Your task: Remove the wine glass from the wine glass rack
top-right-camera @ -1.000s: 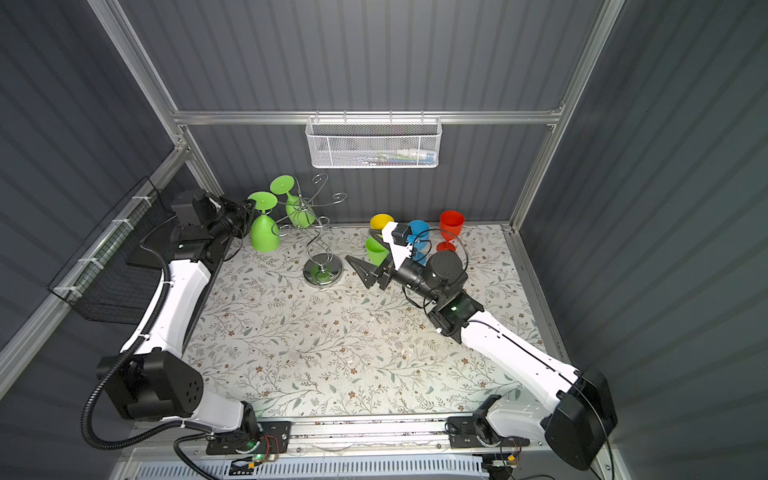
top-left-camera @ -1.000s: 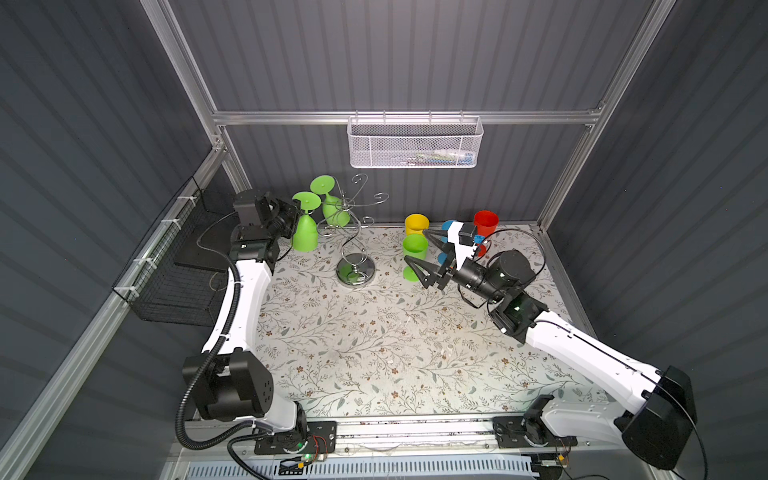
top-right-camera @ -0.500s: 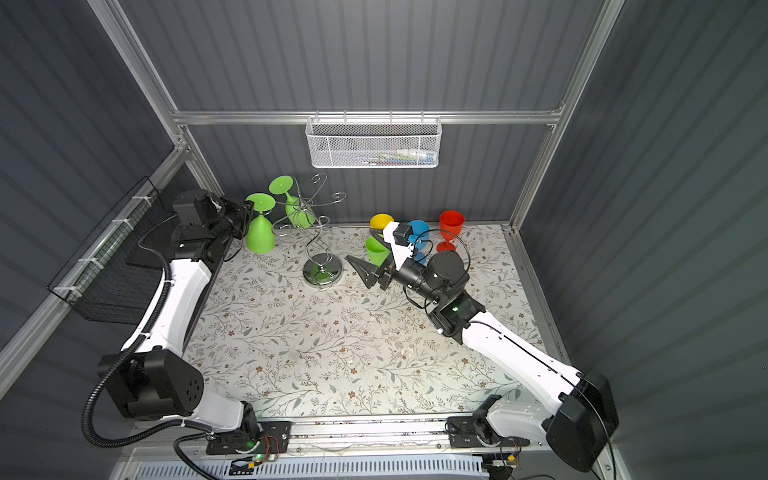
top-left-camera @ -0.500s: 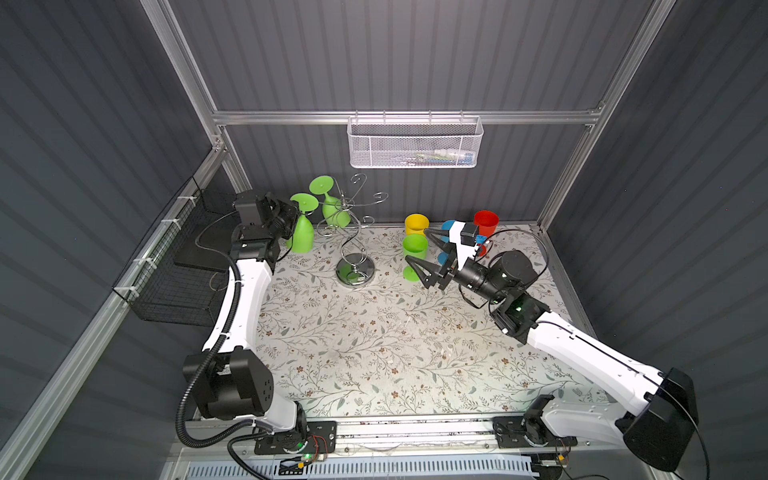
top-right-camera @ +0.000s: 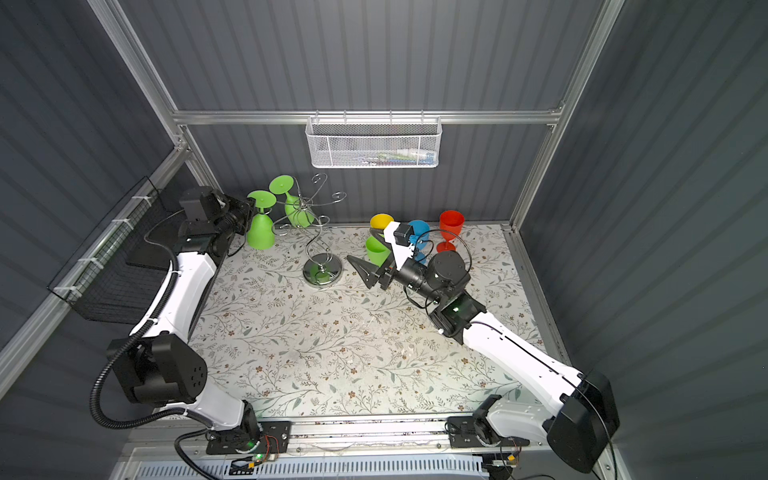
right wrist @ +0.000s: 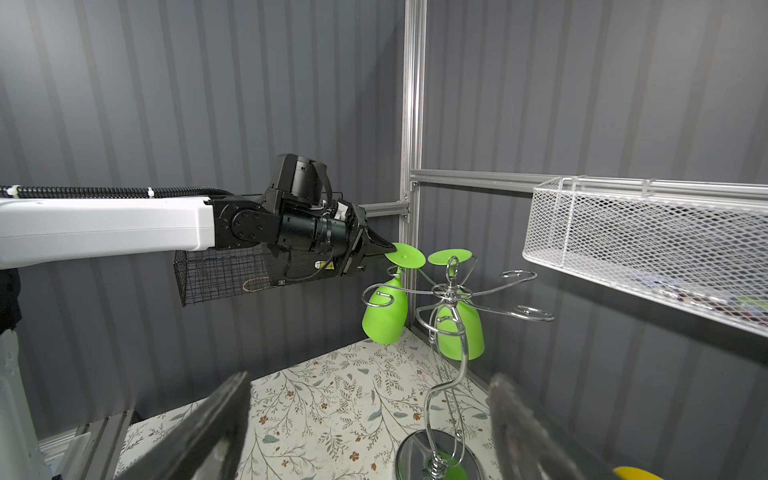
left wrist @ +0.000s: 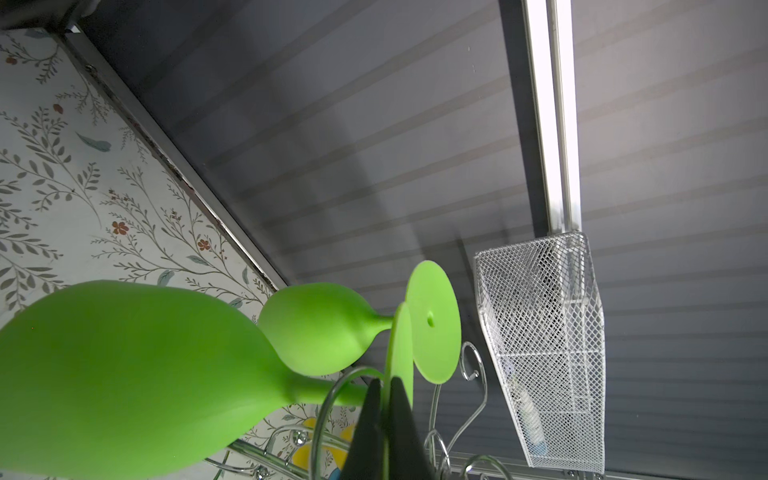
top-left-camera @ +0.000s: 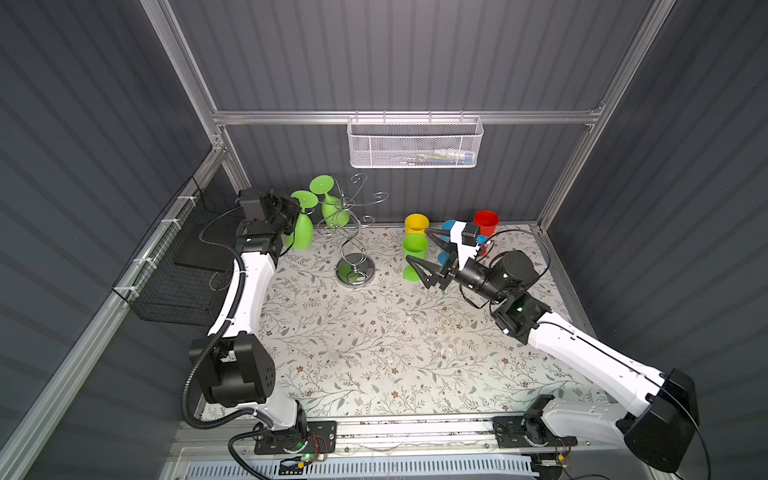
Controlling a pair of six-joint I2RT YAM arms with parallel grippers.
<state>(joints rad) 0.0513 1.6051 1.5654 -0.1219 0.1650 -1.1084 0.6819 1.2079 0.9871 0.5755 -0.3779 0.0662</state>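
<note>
Covering the cell floor, matte worktop with leaf-and-flower print; black wire basket on the side wall; white mesh basket on the back rail, contents blurred; wine glass rack at the back of the worktop, shiny chrome wire, round mirror base, S-curved stem, curled arms fanning out on top; wine glass opaque matte lime green, rounded bowl, thin stem, flat disc foot, hanging bowl-down at the rack's left edge, slightly tilted, off the worktop; second green glass upside down on the rack just beside it; yellow goblet, green goblet, blue goblet, red goblet upright right of the rack; left hand narrow, pinching the wine glass's foot disc at its rim, left wrist view has the disc edge-on between black fingers; right wrist view shows a chrome curl across the bowl's top, top views don't, can't tell if the glass is clear of it; right hand wide, gripping nothing, near the green goblet
</note>
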